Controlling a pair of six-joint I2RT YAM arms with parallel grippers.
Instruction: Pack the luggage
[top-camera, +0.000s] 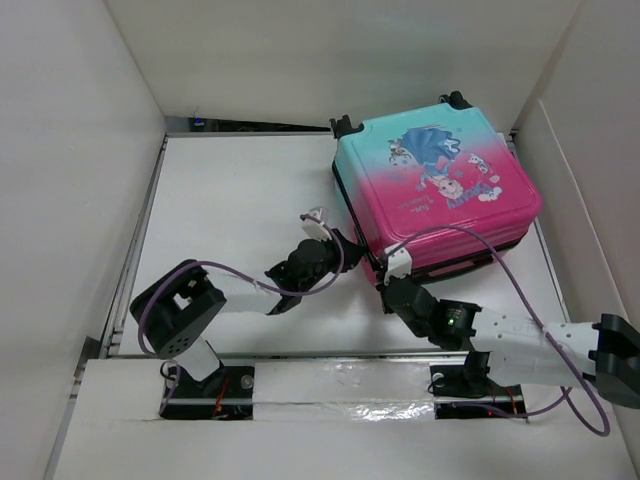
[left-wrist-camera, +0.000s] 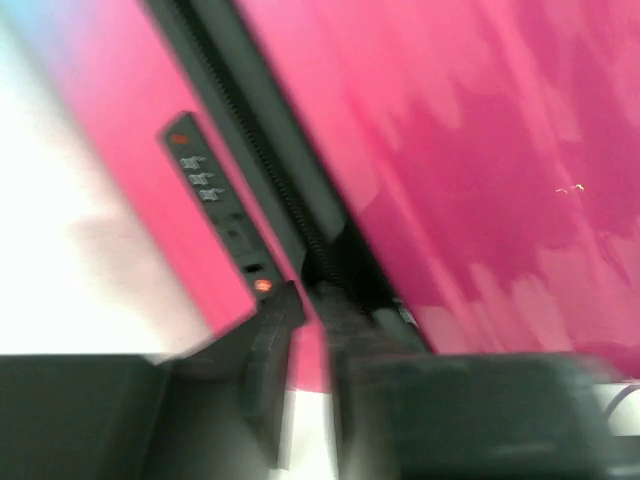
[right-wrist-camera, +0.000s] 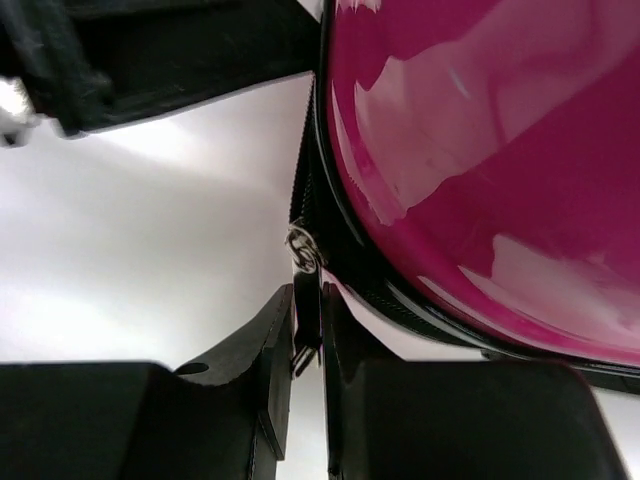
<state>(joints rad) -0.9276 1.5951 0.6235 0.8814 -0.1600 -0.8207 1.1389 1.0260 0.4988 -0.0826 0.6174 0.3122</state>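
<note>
Closed and lying flat, the luggage (top-camera: 440, 180) sits at the far right of the table (top-camera: 230, 200), printed shell up and wheels turned toward the back wall, while both arms reach in on its near left corner, where the black zipper trim (left-wrist-camera: 235, 115) rounds the bend. The right claw (right-wrist-camera: 308, 305) is drawn narrow around the small metal zipper pull (right-wrist-camera: 303, 250), whose tab hangs down between the two fingers; the grip at the very edge of the case suggests the slider is about to be run along the seam, most likely to open the shell so that packing can begin. The left claw (left-wrist-camera: 312, 305) is narrow too, its tips set against the same dark seam just below a slim lock panel (left-wrist-camera: 215, 205) with red marks, but that wrist view is smeared by blur and it cannot be told whether anything is pinched there or the tips merely press on the trim. Its place beside the other arm is only passing, as the claw is opening and moving quickly. Nothing to be packed shows in any view, so the job appears to be at an early stage, with the lid not yet raised.
</note>
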